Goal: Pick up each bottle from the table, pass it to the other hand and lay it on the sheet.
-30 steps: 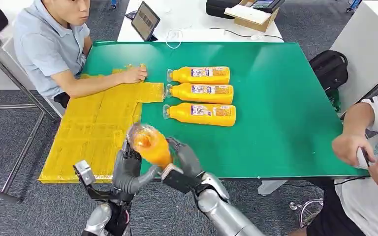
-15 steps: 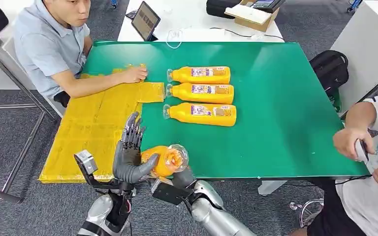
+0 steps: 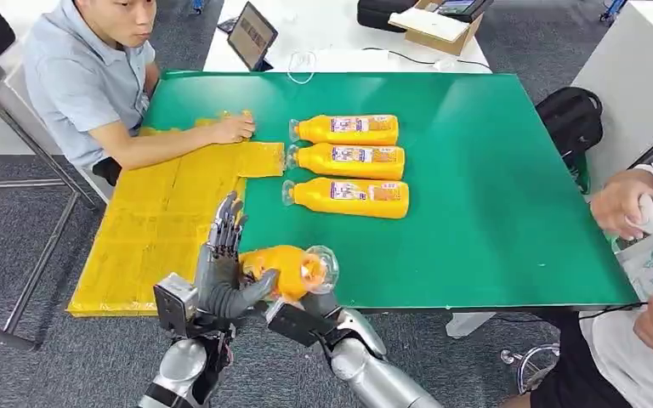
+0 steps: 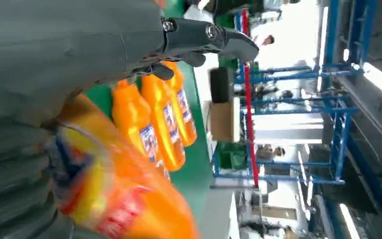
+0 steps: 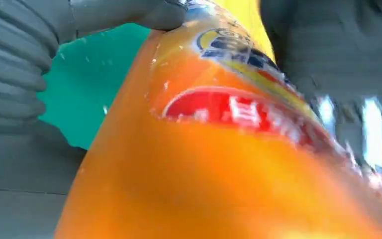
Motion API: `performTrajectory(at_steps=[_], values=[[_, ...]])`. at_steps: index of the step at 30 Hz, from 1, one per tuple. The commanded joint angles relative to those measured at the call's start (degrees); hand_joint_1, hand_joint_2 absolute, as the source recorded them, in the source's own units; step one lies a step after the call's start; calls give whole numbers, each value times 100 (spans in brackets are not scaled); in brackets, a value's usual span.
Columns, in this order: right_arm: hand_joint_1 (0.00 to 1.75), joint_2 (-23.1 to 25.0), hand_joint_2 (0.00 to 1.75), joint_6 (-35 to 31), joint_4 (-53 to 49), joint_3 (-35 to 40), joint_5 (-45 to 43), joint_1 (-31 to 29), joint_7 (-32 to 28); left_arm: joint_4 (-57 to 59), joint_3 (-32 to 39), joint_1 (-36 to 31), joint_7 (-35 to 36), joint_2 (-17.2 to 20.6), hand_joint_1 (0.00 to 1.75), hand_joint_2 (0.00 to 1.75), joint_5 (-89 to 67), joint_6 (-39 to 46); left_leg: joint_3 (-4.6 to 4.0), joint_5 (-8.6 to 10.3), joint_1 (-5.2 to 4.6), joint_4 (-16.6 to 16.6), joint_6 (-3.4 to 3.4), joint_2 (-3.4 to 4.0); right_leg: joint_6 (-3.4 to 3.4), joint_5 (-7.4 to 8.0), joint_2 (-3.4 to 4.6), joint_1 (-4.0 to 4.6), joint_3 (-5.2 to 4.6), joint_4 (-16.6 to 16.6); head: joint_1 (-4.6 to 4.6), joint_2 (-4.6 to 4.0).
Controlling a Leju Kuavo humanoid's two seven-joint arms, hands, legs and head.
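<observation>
An orange juice bottle (image 3: 285, 268) lies on its side in the air above the table's near edge, its clear end toward the right. My right hand (image 3: 315, 303) grips it from below, the thumb (image 5: 139, 12) over its label (image 5: 229, 107). My left hand (image 3: 221, 272) presses its palm against the bottle's left side with the thumb over its near side and the fingers (image 3: 228, 223) straight and spread. Three more orange bottles (image 3: 349, 160) lie in a row mid-table, also seen in the left wrist view (image 4: 154, 124). The yellow sheet (image 3: 161, 229) covers the table's left part.
A seated person rests a hand (image 3: 229, 127) on the sheet's far end. Another person (image 3: 646, 238) sits at the right edge of the green table (image 3: 493, 195). A tablet (image 3: 251, 36) and a box (image 3: 438, 25) stand on the white table behind. A black backpack (image 3: 570, 119) sits at the right.
The bottle turned, its clear end swinging from left to right. My left fingers still stand straight. The person on the right raised a hand.
</observation>
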Motion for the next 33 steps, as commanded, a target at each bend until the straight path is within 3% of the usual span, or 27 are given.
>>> performTrajectory(at_steps=[1,9,11,22,25,33], values=[[175,-183,175,-327,-1309,-91,157,56,-71,540,146,66,68,120,0,175,-191,146,12,-4,-1,-3,-5,1,-8,-5,1,0,9,-1,-4,0],[175,-282,175,-426,-1685,-112,242,164,-18,707,203,76,125,113,0,175,-322,142,22,-11,4,0,-8,1,-12,-11,-1,5,17,-1,-4,0],[175,-314,175,-177,-1477,27,332,66,328,705,244,123,137,123,0,175,-416,193,29,-13,7,-1,-10,4,-15,-12,2,8,23,-3,-2,0],[175,-179,175,149,-535,342,696,-223,710,357,322,263,180,120,0,175,-591,278,16,-8,4,-4,-7,16,-10,-3,16,5,10,-5,-2,0],[175,-168,175,276,-396,434,709,-296,678,221,461,258,171,49,0,175,193,-322,9,-5,3,-3,-6,9,-9,-3,7,3,4,-3,0,0],[175,-125,175,297,-128,574,830,-384,712,41,503,168,374,-46,0,175,1034,-817,15,-12,10,4,-9,7,-14,-9,5,10,13,-2,-2,0]])
